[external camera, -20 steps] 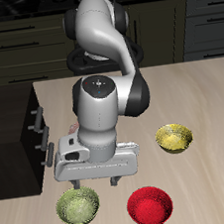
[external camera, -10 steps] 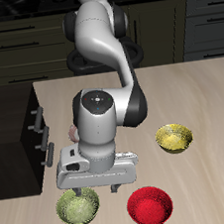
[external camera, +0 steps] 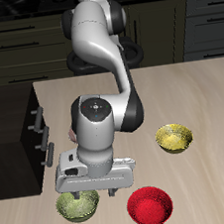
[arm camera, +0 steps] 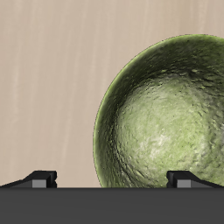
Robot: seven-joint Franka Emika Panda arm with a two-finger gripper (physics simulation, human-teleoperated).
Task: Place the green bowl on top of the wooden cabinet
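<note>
Reach step underway: gripper (external camera: 93,193) hovering directly over green bowl (external camera: 76,206), fingers (arm camera: 38,178) spread apart, bowl's rim between them. Bowl sitting on table (external camera: 188,104) just beneath hand, wooden cabinet (external camera: 13,137) off beside it. Next: probably pinching rim, lifting.

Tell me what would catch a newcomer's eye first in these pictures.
The big grey-white arm dominates the middle of the table, its hand hanging low right over the green bowl near the front edge. In the wrist view that bowl's mottled inside fills much of the picture. The red bowl sits beside it, the yellow bowl farther back, and the wooden cabinet stands at the table's side.
</note>
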